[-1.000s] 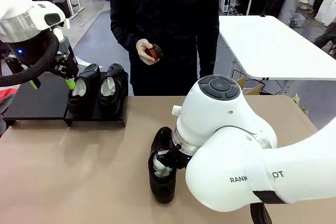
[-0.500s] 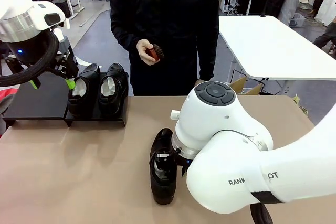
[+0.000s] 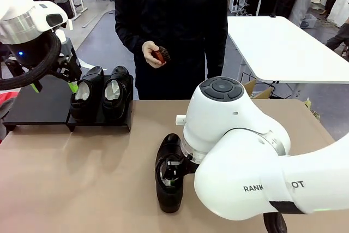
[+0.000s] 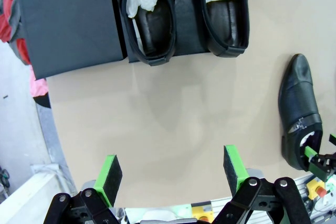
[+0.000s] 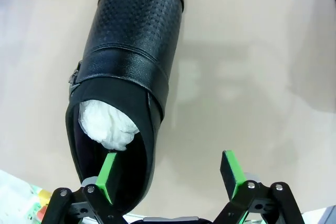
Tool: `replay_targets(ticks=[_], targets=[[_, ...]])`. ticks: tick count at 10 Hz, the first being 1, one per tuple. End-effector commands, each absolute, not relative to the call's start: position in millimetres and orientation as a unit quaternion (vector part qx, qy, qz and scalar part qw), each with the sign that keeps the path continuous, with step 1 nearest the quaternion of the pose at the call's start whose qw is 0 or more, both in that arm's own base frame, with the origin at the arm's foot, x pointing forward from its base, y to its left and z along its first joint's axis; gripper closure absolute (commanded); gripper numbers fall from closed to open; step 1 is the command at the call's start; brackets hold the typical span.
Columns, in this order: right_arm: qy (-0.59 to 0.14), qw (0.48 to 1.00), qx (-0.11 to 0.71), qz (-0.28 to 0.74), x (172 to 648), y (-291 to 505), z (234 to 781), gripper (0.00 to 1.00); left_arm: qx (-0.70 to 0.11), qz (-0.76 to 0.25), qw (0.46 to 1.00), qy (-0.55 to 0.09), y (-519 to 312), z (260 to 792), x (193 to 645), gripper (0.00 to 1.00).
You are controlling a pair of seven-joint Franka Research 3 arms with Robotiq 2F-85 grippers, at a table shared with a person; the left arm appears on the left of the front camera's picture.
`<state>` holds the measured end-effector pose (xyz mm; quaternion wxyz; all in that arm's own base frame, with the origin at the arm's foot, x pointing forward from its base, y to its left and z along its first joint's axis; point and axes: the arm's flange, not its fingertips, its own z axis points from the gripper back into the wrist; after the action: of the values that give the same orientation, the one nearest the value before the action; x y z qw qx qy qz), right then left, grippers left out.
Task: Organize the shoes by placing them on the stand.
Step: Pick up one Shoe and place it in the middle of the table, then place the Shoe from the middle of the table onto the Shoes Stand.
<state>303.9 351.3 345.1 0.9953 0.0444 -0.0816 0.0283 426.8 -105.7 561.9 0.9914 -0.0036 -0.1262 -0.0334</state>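
Note:
Two black shoes (image 3: pixel 87 97) (image 3: pixel 117 94) stuffed with white paper stand side by side on the right end of the black stand (image 3: pixel 38 106). My left gripper (image 3: pixel 54 86) hovers open above the stand, just left of them; its wrist view looks down on the stand (image 4: pixel 68 24) and both shoes (image 4: pixel 148 19) (image 4: pixel 226 11). A third shoe (image 3: pixel 169 175) lies on the brown table. My right gripper (image 5: pixel 170 174) is open at its heel (image 5: pixel 126 77), one finger (image 5: pixel 107 174) inside the opening, the other outside, not clamping the wall.
A person in black stands at the far edge holding a small red-brown brush (image 3: pixel 159 54). The left part of the stand is bare. My bulky right arm (image 3: pixel 240 156) covers the table's right front. A white table (image 3: pixel 283 47) stands behind.
My right gripper has opened from shut and let go of the third shoe, which now rests on the table. The left arm has not moved.

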Motion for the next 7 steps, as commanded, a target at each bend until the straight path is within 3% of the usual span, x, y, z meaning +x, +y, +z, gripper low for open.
replay_targets(ticks=[1,7], targets=[[-0.085,0.994,0.060,0.018,308.2,354.5,338.1,0.00,-0.005,-0.032,0.992,-0.125,-103.7,562.0,424.4,0.00],[-0.085,0.994,0.060,0.018,308.2,354.5,338.1,0.00,-0.005,-0.032,0.992,-0.125,-103.7,562.0,424.4,0.00]])
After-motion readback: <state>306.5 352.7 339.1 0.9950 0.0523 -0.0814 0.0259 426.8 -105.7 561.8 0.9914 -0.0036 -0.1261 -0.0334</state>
